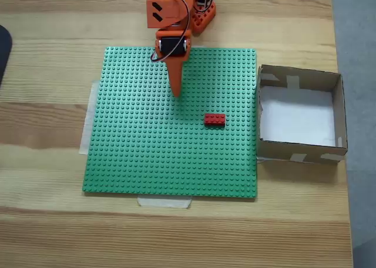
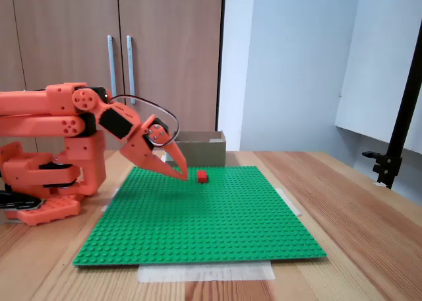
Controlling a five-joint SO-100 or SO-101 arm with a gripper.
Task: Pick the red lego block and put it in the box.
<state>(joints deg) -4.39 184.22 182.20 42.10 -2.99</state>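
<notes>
A small red lego block (image 1: 214,120) lies on the green studded baseplate (image 1: 147,156), right of its centre and close to the box side. The box (image 1: 298,152), brown cardboard with a white floor, stands just off the plate's right edge in a fixed view from above. My orange gripper (image 1: 176,91) hangs over the plate's upper middle, its fingers together in one point, nothing in them. It is up and to the left of the block, apart from it. From the side, the gripper (image 2: 182,174) tip hovers just left of the block (image 2: 202,176), with the box (image 2: 201,146) behind.
The arm's orange base (image 2: 46,182) sits at the plate's far edge. Tape strips (image 1: 164,201) hold the baseplate (image 2: 198,215) to the wooden table (image 1: 53,233). The table's right edge runs just past the box. A black stand (image 2: 395,136) rises at the side.
</notes>
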